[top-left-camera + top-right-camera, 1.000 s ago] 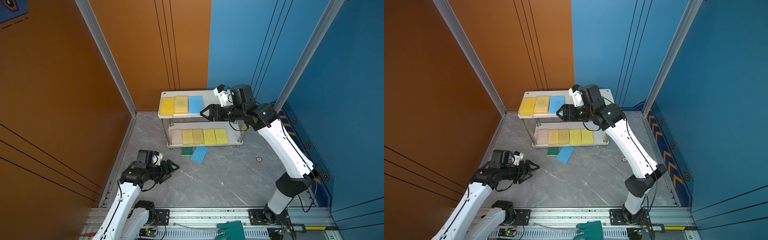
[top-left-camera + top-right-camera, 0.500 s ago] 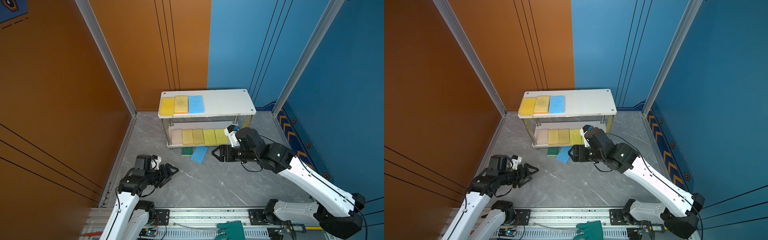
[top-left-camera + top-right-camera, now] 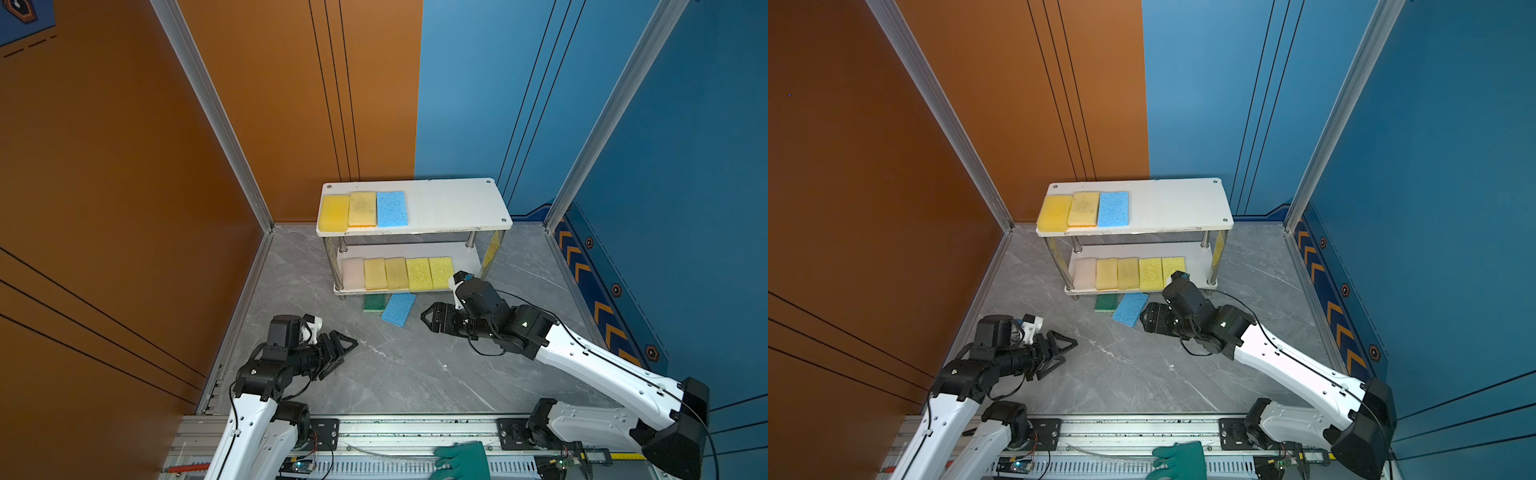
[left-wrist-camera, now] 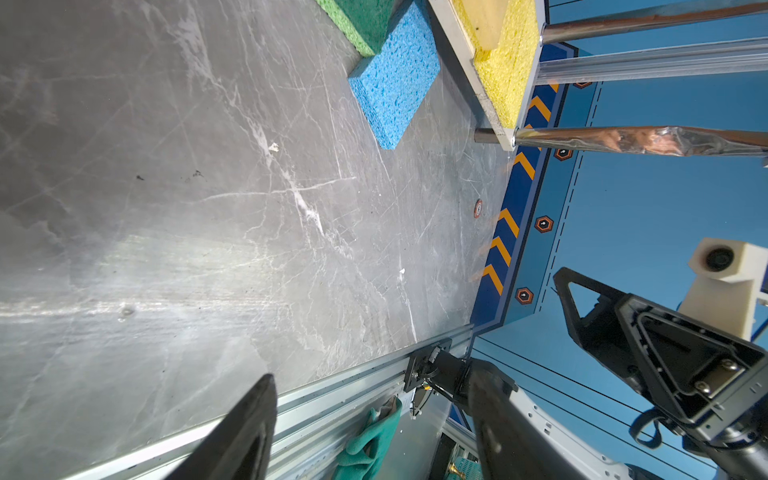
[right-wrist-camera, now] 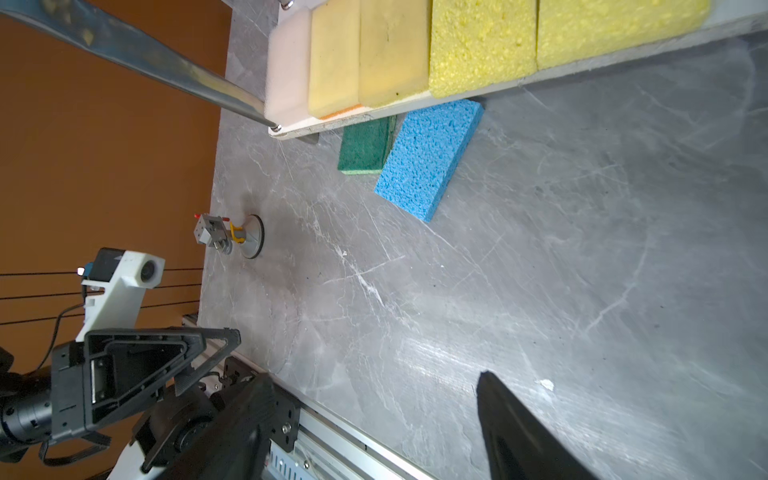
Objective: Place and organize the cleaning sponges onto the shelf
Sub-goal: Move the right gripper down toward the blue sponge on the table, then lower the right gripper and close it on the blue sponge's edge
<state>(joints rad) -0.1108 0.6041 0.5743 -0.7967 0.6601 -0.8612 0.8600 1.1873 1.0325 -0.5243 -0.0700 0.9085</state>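
8 sponges [image 3: 419,273] are set on the shelf [image 3: 453,208], blue sponge [image 3: 399,309] & green sponge [image 3: 374,302] on the floor [image 3: 415,374] at its front; right gripper [image 3: 428,318], spread & empty, is aimed near the blue one, which prob. must next be straddled & pinched; left gripper [image 3: 347,347] is held spread, empty.

the right gripper [image 3: 426,319] is no longer up at the top of the shelf [image 3: 453,208], where it hung beside the blue sponge up there [image 3: 391,209] a second ago. it has come down in front of the shelf and now hangs well above the floor [image 3: 415,374], just right of the blue sponge lying there [image 3: 398,309]. the right arm [image 3: 602,370] has folded down, its elbow swung out to the right. the left gripper [image 3: 347,353] has eased slightly back toward the base rail [image 3: 395,428].
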